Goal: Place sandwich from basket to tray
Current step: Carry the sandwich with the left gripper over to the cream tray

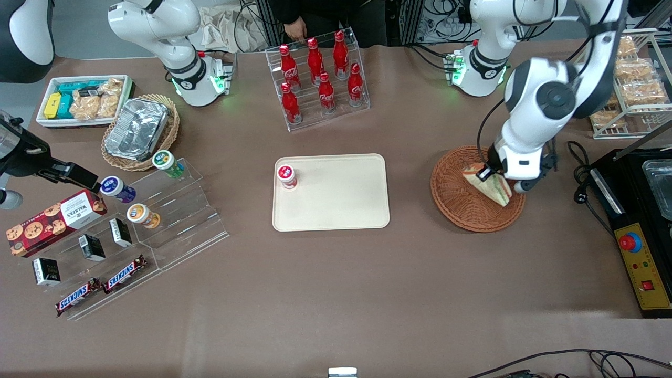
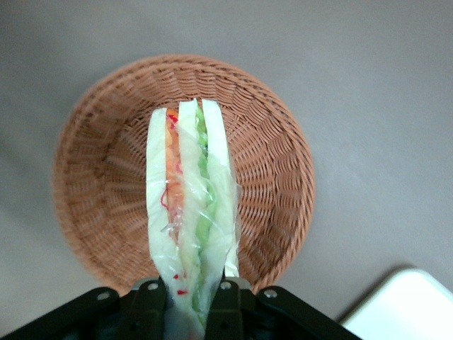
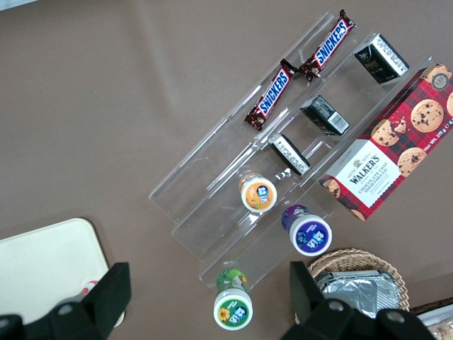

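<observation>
While the left arm reaches down over the round, reddish-brown woven wicker basket (image 1: 462, 202), its gripper (image 1: 489, 176) holds the triangular white-bread sandwich (image 1: 491, 188) wrapped in clear film. In the left wrist view the 2 black fingers (image 2: 148, 301) press on either side of the sandwich (image 2: 190, 212), so the jaws are closed on it, and its cut edge shows red, orange and green filling between the bread slices. The wedge hangs above the basket (image 2: 283, 163); I cannot tell whether its lower end touches the weave. The basket stands on the brown table (image 1: 336, 294) toward the working arm's end.

Between the basket and the clear stepped display stand (image 1: 173, 220) lies the flat, cream-coloured rectangular plastic tray (image 1: 341, 205) with rounded corners, well apart from the basket. 1 small white cup with a red lid (image 1: 286, 176) stands on the tray near a corner. Farther from the front camera than the tray, a clear acrylic rack (image 1: 362, 102) carries 6 red cola bottles (image 1: 326, 90). Toward the parked arm's end, a lighter tan wicker basket (image 1: 168, 134) holds a foil container (image 1: 137, 128), and 2 Snickers bars (image 1: 102, 286) lie on the lowest step of the stand, near a red box of Walkers cookies (image 1: 52, 221).
</observation>
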Tool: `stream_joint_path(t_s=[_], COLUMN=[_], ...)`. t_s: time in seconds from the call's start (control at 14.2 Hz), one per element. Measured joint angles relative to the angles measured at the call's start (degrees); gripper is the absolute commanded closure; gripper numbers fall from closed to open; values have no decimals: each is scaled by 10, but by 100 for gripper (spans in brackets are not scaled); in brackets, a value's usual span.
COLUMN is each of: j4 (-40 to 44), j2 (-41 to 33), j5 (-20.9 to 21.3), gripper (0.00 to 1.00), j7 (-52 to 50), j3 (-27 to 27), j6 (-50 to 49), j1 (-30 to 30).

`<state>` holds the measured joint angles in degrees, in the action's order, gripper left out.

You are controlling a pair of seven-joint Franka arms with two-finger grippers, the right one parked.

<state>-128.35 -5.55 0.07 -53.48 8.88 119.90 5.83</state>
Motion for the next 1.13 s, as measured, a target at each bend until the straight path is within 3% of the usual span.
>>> stream_joint_path(t_s=[0.21, 0.42, 0.77, 1.13], j4=[79, 97, 101, 96], j2=[-6, -5, 5, 33], j5=[-1, -5, -21, -21], gripper=[100, 100, 100, 100], j7=[70, 113, 105, 72], j3=[14, 57, 158, 179], j6=[-90, -97, -52, 21], j1=[1, 4, 14, 81])
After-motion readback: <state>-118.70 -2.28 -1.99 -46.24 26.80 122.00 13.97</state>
